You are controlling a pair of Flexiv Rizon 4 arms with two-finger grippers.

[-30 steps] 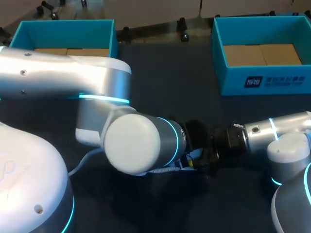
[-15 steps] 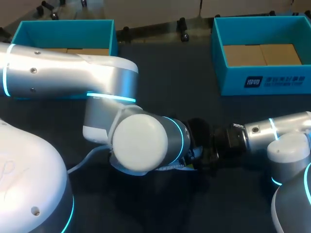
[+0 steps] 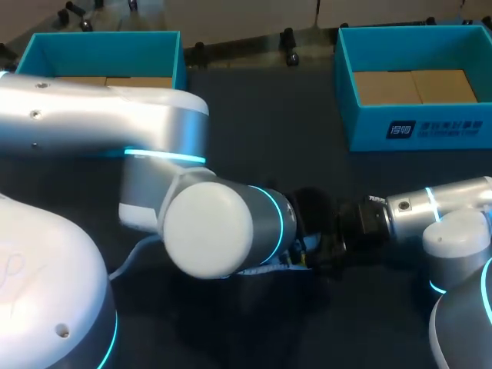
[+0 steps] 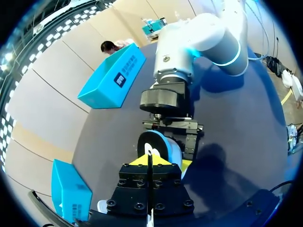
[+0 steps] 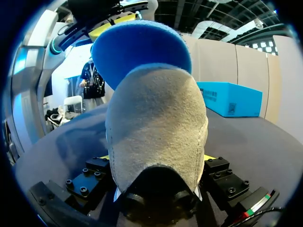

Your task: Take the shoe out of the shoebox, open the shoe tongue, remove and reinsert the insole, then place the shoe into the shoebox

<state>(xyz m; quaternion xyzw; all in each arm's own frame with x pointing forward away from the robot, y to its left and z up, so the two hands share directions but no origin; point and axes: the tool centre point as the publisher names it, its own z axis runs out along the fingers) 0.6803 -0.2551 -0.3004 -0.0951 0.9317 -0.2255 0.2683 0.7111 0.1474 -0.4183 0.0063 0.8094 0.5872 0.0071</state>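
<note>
My left arm's elbow (image 3: 207, 227) has swung back leftward. The right gripper (image 5: 156, 163) clamps the suede shoe (image 5: 156, 123) by its sides. Its long axis runs toward the left gripper (image 4: 149, 158), whose shut tips are at the blue insole (image 5: 142, 47). The teal shoebox (image 3: 415, 131) sits well beyond.

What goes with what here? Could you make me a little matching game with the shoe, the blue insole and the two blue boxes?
Things:
1 shoe
2 insole
3 left shoebox
4 right shoebox

Descriptions:
a far right of the table, white print on its side
b grey, gripped by the right arm's jaws
c far left of the table
d blue, standing up out of the shoe

Pairs: 1-b, 2-d, 3-c, 4-a
</note>
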